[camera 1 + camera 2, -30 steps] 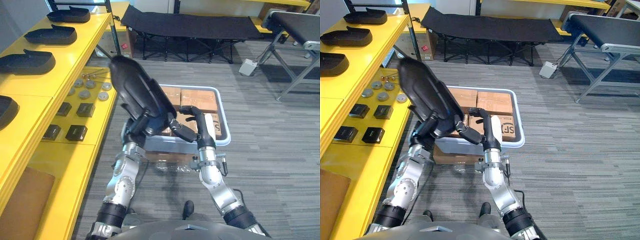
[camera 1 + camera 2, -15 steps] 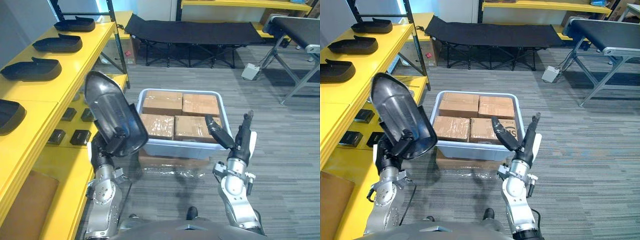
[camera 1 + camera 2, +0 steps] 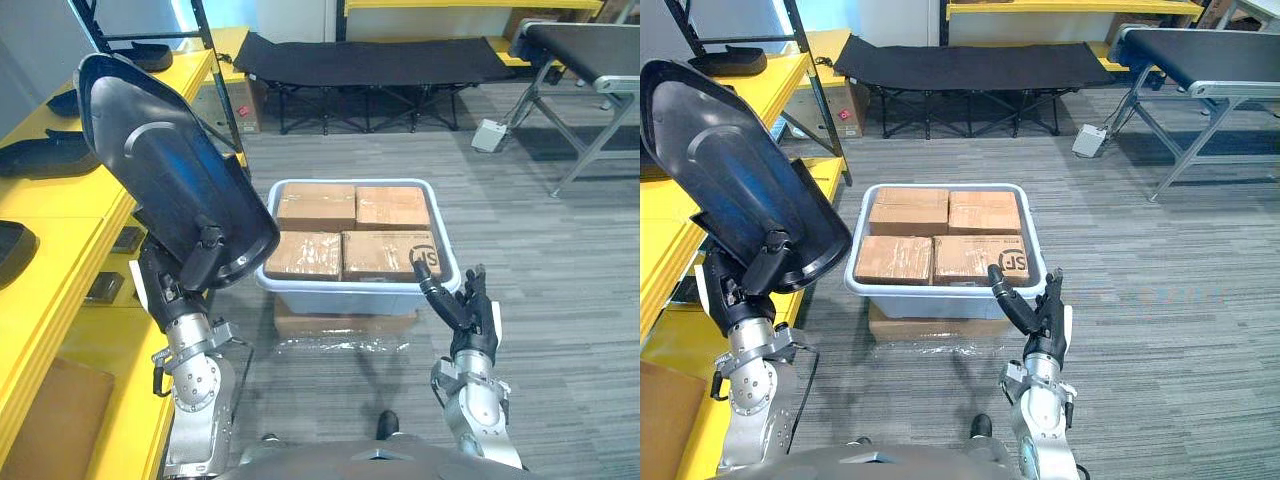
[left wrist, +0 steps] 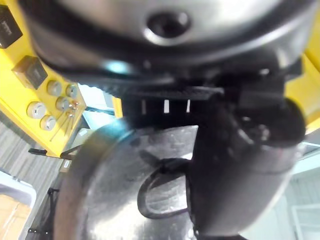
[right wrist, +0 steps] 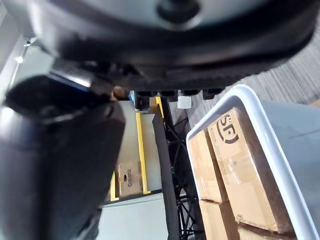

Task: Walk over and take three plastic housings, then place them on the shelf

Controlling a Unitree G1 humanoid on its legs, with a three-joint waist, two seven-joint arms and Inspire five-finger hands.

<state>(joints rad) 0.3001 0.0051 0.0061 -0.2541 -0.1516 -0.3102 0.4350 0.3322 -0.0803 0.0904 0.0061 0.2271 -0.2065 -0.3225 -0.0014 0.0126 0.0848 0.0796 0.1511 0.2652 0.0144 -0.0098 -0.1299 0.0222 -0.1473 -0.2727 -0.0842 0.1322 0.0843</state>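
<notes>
Where the right hand (image 3: 465, 325) hangs low in front of the tote (image 3: 340, 298), its fingers are straight and spread, with nothing in them. They are short of the tote's near rim, not touching it.

Left hand (image 3: 740, 290) is raised at the left, fingers and thumb curled round the lower rim of a big black housing (image 3: 170, 175). The housing stands tilted above the hand, hollow glossy side facing the camera, its narrow end up and toward the shelf (image 3: 60, 235). The left wrist view shows the thumb over the housing's edge.

The tote sits on the grey carpet on a plastic-wrapped carton (image 3: 345, 322). Four cardboard boxes (image 3: 345, 230) lie flat inside it, two by two.

The yellow shelf runs along the left. More black housings lie on it: one (image 3: 8, 240) at the near edge, two partly behind the held housing, one (image 3: 725, 62) further back. Small black boxes (image 3: 105, 288) sit on the lower level.

Far back are a black folding cot (image 3: 370, 55), a small white box (image 3: 487, 133) on the floor, and a grey table (image 3: 585, 45) at the right.
</notes>
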